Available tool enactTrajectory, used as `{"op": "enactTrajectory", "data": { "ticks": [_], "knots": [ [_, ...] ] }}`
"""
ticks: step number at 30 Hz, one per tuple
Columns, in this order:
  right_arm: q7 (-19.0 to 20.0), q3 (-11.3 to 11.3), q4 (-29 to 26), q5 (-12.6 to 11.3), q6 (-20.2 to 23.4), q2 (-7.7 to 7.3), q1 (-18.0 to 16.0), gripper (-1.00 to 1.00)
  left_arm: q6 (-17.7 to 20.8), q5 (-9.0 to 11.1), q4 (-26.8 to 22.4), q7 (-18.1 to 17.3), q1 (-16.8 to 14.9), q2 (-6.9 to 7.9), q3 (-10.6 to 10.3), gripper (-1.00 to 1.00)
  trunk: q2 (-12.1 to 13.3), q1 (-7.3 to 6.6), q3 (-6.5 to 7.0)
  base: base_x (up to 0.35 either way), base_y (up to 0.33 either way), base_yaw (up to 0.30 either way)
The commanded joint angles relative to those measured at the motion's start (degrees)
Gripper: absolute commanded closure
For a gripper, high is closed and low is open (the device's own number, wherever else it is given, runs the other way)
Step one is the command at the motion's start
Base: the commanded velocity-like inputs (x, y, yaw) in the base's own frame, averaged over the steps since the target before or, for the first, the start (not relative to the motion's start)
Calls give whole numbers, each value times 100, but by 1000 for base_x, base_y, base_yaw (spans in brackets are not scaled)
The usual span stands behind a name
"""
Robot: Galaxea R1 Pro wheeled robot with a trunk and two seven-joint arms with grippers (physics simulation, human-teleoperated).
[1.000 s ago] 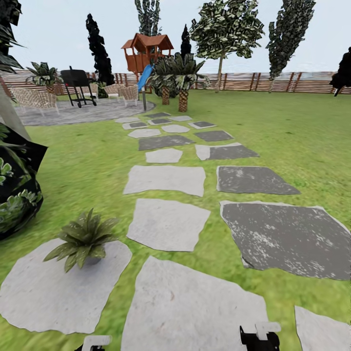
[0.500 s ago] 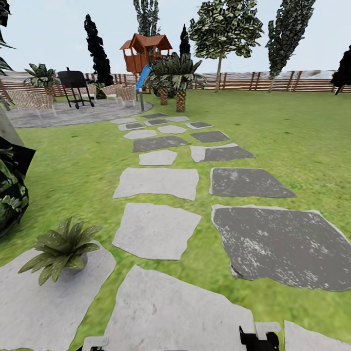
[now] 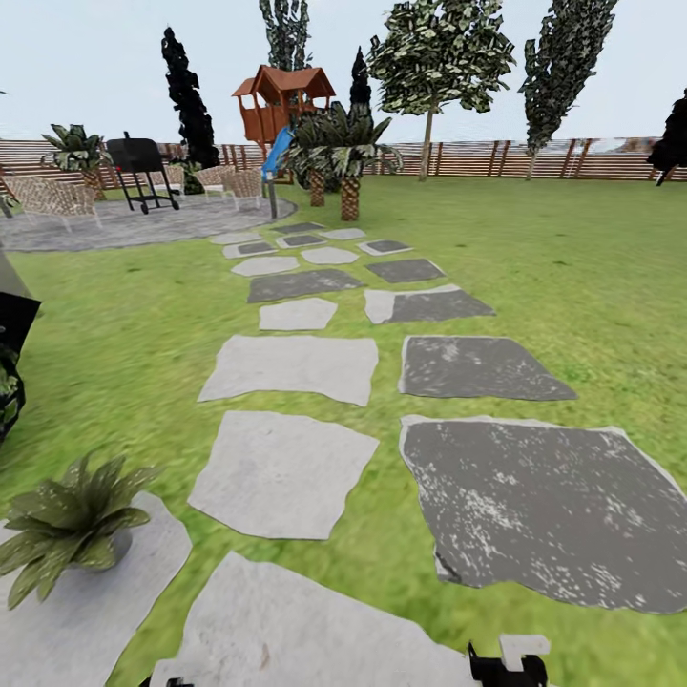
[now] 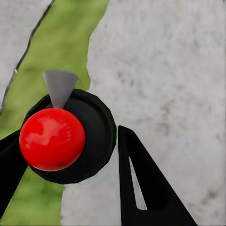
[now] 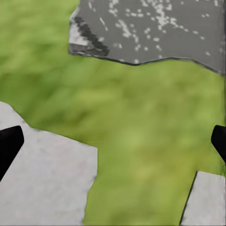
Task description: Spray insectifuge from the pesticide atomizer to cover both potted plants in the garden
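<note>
The pesticide atomizer [image 4: 96, 136], a round black body with a glossy red knob and a grey nozzle, sits between the black fingers of my left gripper [image 4: 66, 143], which is shut on it above a pale slab and a strip of grass. One potted plant [image 3: 65, 523], a low green rosette in a small grey pot, stands on a pale slab at the head view's lower left. My right gripper [image 5: 115, 141] is open over grass, nothing between its fingers; its top shows at the head view's lower edge [image 3: 508, 662].
A path of pale and dark stone slabs [image 3: 286, 367] runs ahead across the lawn to a paved patio [image 3: 124, 221] with a grill [image 3: 141, 168] and chairs. Palms [image 3: 345, 153], a playhouse [image 3: 282, 100] and the slat fence [image 3: 534, 160] stand beyond. Dark foliage [image 3: 8, 358] borders the left.
The whole head view has shifted, so the camera has moved: the potted plant and the slabs now sit lower and further left in the picture. The grippers keep their places at the lower edge.
</note>
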Motion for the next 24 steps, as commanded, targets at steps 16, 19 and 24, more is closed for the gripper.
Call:
{"op": "enactTrajectory", "data": {
  "ticks": [16, 19, 24],
  "knots": [
    [-17, 50, -3, -53, -46, 17, 19, -100, -33, 2, 6, 77, -3, -9, 22, 100, -2, 2, -5, 304, -156, 20],
    [-21, 50, -3, -56, -46, 18, 19, -100, -35, 6, 6, 76, -3, -16, 22, 100, -2, 2, -5, 334, -77, 213],
    [-22, 50, -3, -60, -46, 26, 20, -100, -36, 3, 11, 76, 0, -18, 22, 100, -2, 2, -5, 337, -20, 266]
  ]
}}
